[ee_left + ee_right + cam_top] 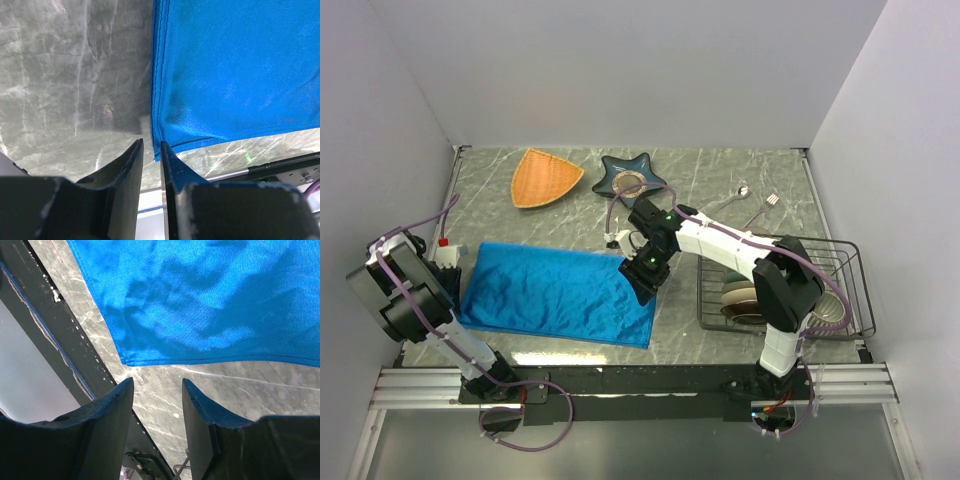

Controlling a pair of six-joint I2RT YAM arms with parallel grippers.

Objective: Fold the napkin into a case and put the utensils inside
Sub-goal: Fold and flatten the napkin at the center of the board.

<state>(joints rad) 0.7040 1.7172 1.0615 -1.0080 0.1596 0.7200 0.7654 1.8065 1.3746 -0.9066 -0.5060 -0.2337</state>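
The bright blue napkin [560, 293] lies flat on the marble table, folded into a wide rectangle. My left gripper [455, 268] is at its left edge; in the left wrist view its jaws [151, 149] stand a narrow gap apart, with the napkin's corner [159, 152] just off the tips and nothing held. My right gripper [644, 286] hovers at the napkin's right edge, open and empty [157, 387], just off a corner of the cloth [200, 300]. The silver spoon [740, 192] and fork [766, 206] lie at the back right, apart from both grippers.
An orange triangular dish [545, 178] and a dark star-shaped dish [630, 178] sit at the back. A black wire rack [840, 290] with plates stands at the right, next to the right arm. The table's near edge rail [620, 375] runs just below the napkin.
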